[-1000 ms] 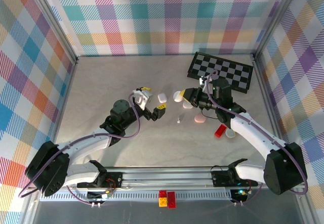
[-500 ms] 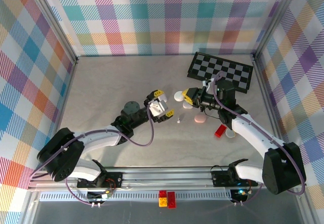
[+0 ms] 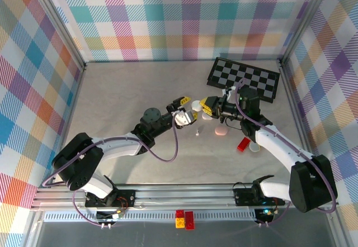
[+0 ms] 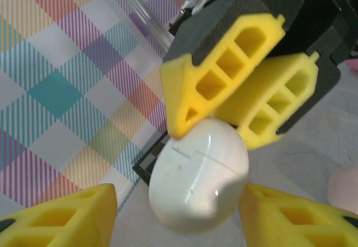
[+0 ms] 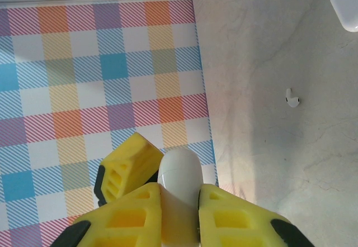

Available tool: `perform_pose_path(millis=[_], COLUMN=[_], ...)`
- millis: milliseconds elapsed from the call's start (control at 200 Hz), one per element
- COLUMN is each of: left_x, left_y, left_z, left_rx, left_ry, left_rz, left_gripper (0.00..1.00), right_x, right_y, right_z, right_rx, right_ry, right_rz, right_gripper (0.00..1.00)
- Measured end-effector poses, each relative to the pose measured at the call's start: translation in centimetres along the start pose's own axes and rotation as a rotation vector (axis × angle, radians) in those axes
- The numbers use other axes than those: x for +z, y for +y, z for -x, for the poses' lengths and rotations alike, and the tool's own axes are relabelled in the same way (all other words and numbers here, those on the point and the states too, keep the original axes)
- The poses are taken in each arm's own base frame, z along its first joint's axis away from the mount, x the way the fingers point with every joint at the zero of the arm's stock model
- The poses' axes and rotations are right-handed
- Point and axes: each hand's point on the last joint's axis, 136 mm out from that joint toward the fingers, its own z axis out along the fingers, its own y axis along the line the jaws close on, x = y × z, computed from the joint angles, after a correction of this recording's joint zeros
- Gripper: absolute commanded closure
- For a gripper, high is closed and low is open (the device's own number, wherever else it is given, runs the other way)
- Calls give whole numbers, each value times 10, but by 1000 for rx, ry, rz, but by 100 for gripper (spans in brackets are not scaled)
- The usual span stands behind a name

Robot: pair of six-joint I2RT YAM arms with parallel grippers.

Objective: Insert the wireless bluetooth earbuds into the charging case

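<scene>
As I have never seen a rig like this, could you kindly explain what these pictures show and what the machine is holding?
These are two robot arms bolted at the near edge of a table. The wide picture looks down from above and behind them. The two close pictures come from a small camera on each wrist. Each arm ends in two yellow fingers. The right fingers are shut on a white charging case. The left fingers stand open on either side of that case, not yet closed on it. On the grey table lie a tiny white earbud, a pink case, a red block and a checkerboard.
</scene>
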Motion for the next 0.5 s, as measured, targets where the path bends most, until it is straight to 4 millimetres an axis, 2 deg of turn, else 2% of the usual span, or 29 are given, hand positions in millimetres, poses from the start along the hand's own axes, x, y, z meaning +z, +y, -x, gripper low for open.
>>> perform_pose_path(millis=[500], left_x=[7], left_y=[-8], left_z=[3], left_rx=[55], left_ry=[-5], left_rz=[-52], left_gripper=[67], right_x=[0], right_y=[0], right_z=[1], right_rx=[4], right_ry=[1], right_rz=[2], right_gripper=[83])
